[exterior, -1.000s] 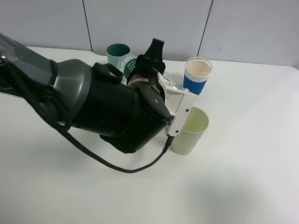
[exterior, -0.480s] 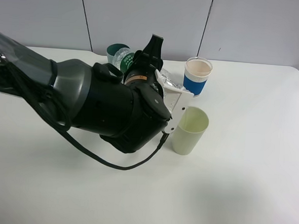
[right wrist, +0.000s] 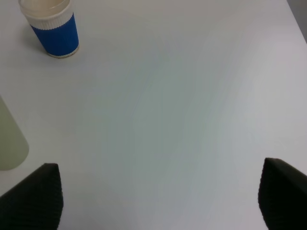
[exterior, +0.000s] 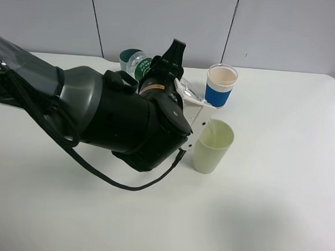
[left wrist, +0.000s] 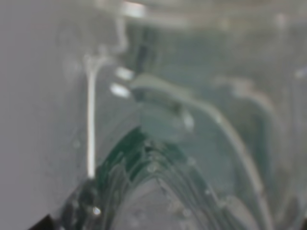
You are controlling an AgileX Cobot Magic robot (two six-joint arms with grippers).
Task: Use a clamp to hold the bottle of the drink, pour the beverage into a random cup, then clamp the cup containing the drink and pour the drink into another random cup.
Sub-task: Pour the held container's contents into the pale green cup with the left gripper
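Tipped bottle [exterior: 139, 65] above tumbler [exterior: 211, 154] rim, open table [exterior: 290, 167] rightward

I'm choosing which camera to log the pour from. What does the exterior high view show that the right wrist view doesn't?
Only exterior high: the left pincer shut on the bottle, tipped over the yellow-green tumbler, with a teal cup behind. Only right wrist: the right pincer, jaws apart and empty above the table. Both: the blue-banded white cup and the tumbler, though the wrist view catches only its side.
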